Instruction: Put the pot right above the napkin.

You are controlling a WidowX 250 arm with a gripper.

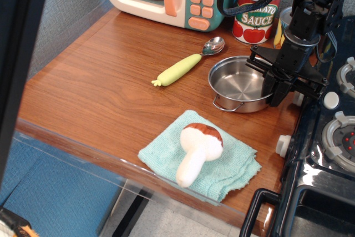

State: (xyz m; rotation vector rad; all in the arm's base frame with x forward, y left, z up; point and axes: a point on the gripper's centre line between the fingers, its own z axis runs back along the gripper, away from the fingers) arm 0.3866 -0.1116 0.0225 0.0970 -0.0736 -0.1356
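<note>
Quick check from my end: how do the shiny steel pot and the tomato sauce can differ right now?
The shiny shallow steel pot is wide, low and open-topped; the red-labelled tomato sauce can is taller, narrower and closed. The pot is bare metal, the can wears a printed label. The gripper is at the pot's right rim; the can stands untouched farther back. Both are round, upright metal.

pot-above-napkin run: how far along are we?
Mostly done: the pot sits upright on the counter, just beyond the napkin's far edge, near the stove. In hand: the hand is at the pot's right rim; grip state unclear. Left: let go and pull away. The toy mushroom lies on the napkin.
</note>
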